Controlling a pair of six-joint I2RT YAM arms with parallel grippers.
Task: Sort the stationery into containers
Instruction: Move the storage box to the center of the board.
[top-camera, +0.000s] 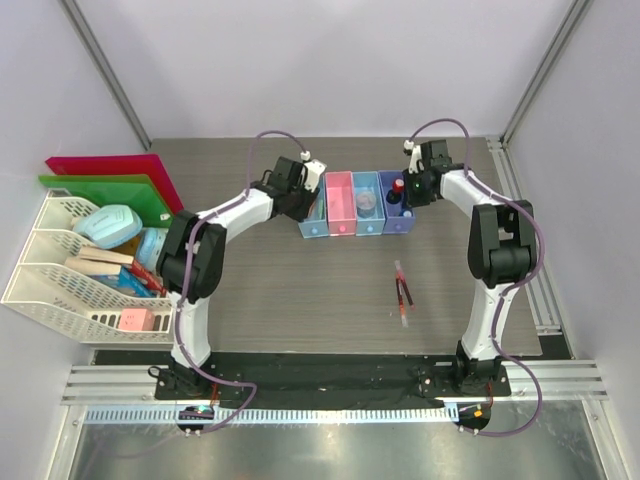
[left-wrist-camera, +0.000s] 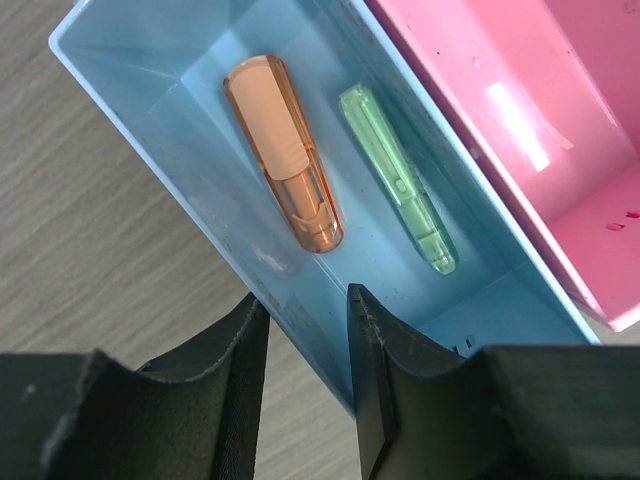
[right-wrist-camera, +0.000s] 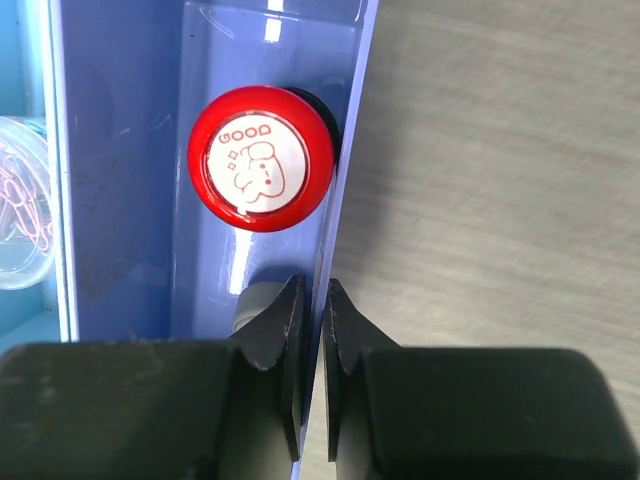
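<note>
The four joined boxes (top-camera: 355, 228) stand at mid-table. My left gripper (top-camera: 308, 203) (left-wrist-camera: 308, 300) is open and straddles the left wall of the left light blue box (left-wrist-camera: 130, 90); one finger is inside and one outside, with a gap. An orange marker (left-wrist-camera: 285, 155) and a green eraser stick (left-wrist-camera: 400, 180) lie in that box. My right gripper (top-camera: 413, 188) (right-wrist-camera: 314, 290) is shut on the right wall of the purple box (right-wrist-camera: 350, 130). A red-capped stamp (right-wrist-camera: 260, 158) stands in it. A grey round thing (right-wrist-camera: 252, 300) is half hidden by my finger. Two red-and-black pens (top-camera: 402, 292) lie on the table.
The pink box (left-wrist-camera: 530, 120) adjoins the left blue box. A clear tub of pink clips (right-wrist-camera: 15, 220) sits in the second blue box. White mesh trays (top-camera: 40, 285) with pale blue and pink things stand at the left, with red (top-camera: 100, 165) and green (top-camera: 110, 187) folders behind.
</note>
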